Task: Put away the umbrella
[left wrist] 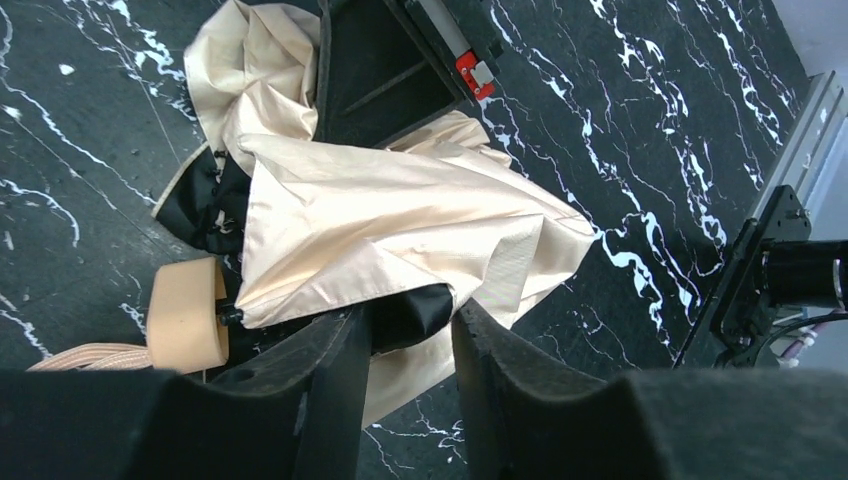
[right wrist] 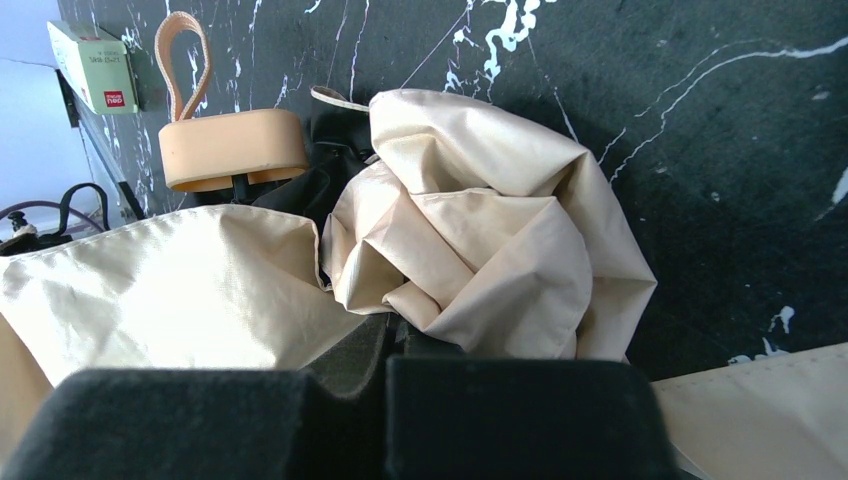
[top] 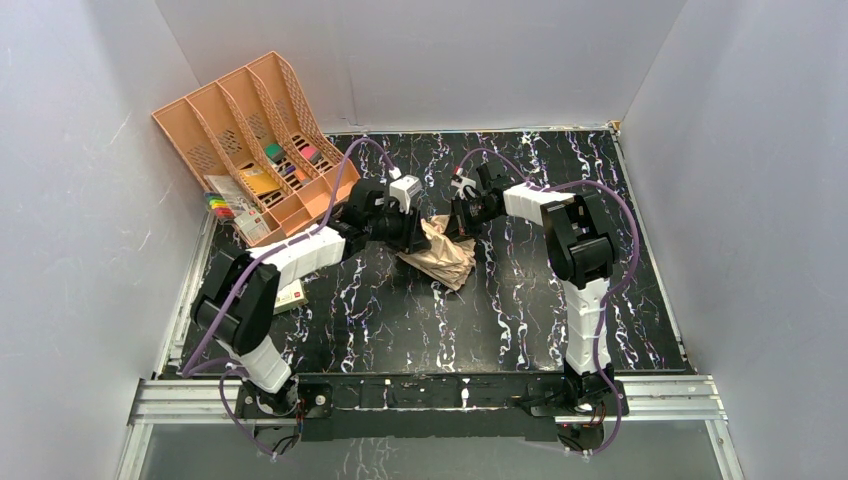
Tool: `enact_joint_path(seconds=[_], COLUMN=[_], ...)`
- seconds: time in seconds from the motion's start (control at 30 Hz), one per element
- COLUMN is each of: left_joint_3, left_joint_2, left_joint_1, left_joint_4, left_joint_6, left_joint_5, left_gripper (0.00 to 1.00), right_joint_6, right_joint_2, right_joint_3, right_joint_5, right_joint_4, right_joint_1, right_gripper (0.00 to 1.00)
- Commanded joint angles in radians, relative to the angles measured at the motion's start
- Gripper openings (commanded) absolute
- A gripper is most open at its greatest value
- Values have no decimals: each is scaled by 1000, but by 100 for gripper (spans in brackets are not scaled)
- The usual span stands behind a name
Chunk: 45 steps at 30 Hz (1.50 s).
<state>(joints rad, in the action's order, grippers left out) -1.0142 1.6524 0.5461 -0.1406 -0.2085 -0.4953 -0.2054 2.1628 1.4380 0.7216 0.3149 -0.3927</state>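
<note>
- Plainly, one umbrella (left wrist: 400, 220) lies crumpled on the black marbled tabletop (top: 560, 300), directly under and between the two hands, its pale canopy loose and creased.
- One tan handle (right wrist: 235, 148) with one strap loop (right wrist: 183, 50) sticks out of the heap, just left of the left hand's fingertips and beyond the right hand's.
- Left hand (left wrist: 410, 325): its fingers are apart and bare tabletop shows in the gap. A dark fold of the canopy lies between their tips.
- Right hand (right wrist: 388, 345): its fingers are pressed together on a pinch of canopy, and the cloth bunches up around their tips.
- The two hands face each other across the heap, close together, so each stands in the other's way.
- One peach file tray (top: 250, 130), with small coloured items in its slots, leans at the back corner, beyond and left of the left hand.
- One small white box (right wrist: 95, 65) lies behind the left hand, beside that forearm.
- Open tabletop spreads right of the right hand and back toward the arm bases. White walls (top: 760, 200) close three sides.
</note>
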Motion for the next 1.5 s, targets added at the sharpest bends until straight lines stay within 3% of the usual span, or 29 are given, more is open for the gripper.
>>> enact_joint_path(seconds=[0.0, 0.17, 0.57, 0.73, 0.97, 1.2, 1.33, 1.43, 1.47], left_joint_3=[-45, -66, -138, -76, 69, 75, 83, 135, 156], left_joint_2=[-10, -50, -219, -300, -459, -543, -569, -588, -599], left_joint_1=[-2, -2, -2, 29, 170, 263, 263, 264, 264], left_joint_4=[6, 40, 253, 306, 322, 325, 423, 451, 447], left_joint_6=[4, 7, 40, 9, -107, -202, -154, -112, -102], left_joint_5=[-61, -45, -136, -207, -98, -15, 169, 268, 290], left_gripper=[29, 0, 0, 0, 0, 0, 0, 25, 38], right_joint_6=[65, 63, 57, 66, 106, 113, 112, 109, 109], right_joint_2=[83, 84, 80, 94, 151, 188, 190, 189, 187], right_joint_3=[-36, -39, -35, 16, 176, 243, 234, 220, 216], right_joint_5=[-115, -130, -172, -226, -271, -289, -281, -270, -268], right_joint_4=[128, 126, 118, 134, 219, 251, 245, 235, 233], right_joint_1=[-18, -18, -17, -15, -9, -7, -6, -8, -7], right_gripper=[0, 0, 0, 0, 0, 0, 0, 0, 0])
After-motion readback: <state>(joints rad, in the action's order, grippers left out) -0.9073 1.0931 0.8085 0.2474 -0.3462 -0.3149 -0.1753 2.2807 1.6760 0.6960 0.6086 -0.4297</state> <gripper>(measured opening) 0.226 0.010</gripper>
